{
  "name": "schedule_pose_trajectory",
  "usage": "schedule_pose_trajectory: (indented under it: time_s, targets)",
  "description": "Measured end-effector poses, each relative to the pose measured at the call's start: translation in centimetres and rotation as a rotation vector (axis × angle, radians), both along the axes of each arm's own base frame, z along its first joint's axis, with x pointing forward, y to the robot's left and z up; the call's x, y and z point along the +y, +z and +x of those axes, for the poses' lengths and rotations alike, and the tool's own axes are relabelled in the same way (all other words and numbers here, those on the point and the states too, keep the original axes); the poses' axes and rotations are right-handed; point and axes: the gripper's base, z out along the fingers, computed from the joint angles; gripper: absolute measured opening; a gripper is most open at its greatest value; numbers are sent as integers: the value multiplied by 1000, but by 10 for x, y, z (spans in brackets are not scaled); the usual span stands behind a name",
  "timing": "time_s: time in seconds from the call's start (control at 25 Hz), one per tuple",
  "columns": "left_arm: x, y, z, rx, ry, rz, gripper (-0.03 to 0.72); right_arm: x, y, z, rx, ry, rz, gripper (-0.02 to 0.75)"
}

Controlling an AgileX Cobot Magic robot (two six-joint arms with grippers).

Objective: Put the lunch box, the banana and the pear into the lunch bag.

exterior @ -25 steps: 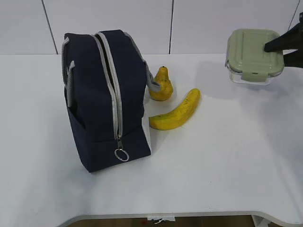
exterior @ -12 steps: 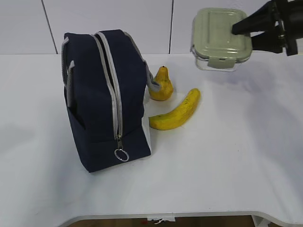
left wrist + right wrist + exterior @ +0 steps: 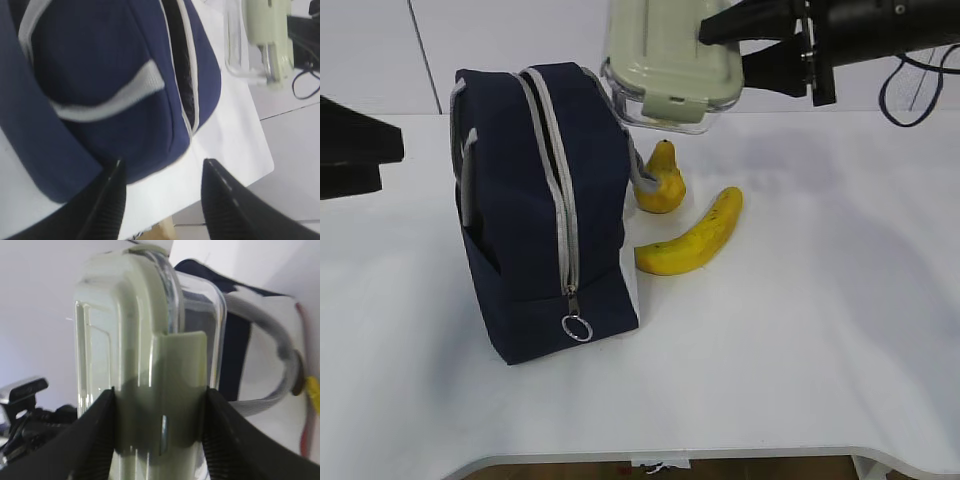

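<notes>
My right gripper [image 3: 725, 45] is shut on the lunch box [image 3: 665, 60], a clear container with a sage-green lid, and holds it in the air just right of the lunch bag's top; it fills the right wrist view [image 3: 150, 365] between my fingers. The navy lunch bag [image 3: 540, 200] stands upright on the table, its grey zipper open along the top. The pear [image 3: 661, 180] and the banana [image 3: 692, 236] lie on the table right of the bag. My left gripper [image 3: 162, 172] is open and empty beside the bag [image 3: 100, 90], at the exterior view's left edge [image 3: 390, 155].
The white table [image 3: 800, 330] carries only these things. Its front edge runs along the bottom of the exterior view. A white panelled wall stands behind. A black cable [image 3: 920, 90] hangs from my right arm at the far right.
My right gripper has carried the lunch box up and to the left, from the right side of the table to just beside the bag's top. My left arm has come into view at the left.
</notes>
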Motion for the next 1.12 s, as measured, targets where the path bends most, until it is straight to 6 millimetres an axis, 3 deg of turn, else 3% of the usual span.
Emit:
schedule_pose_trajectory:
  time_s: [0.44, 0.64, 0.92, 1.04, 1.12]
  targets:
    - [0, 1, 67, 18, -36, -27, 372, 32, 4, -7, 2, 67, 44, 362]
    - [-17, -4, 92, 37, -107, -33, 373, 41, 5, -10, 3, 87, 56, 362]
    - [-35, -28, 110, 106, -162, -25, 367, 42, 5, -10, 3, 87, 58, 362]
    - [-35, -31, 112, 118, -163, -28, 267, 42, 5, -10, 4, 86, 60, 362]
    - [-36, -30, 111, 122, -180, -36, 113, 42, 5, -10, 4, 86, 60, 362]
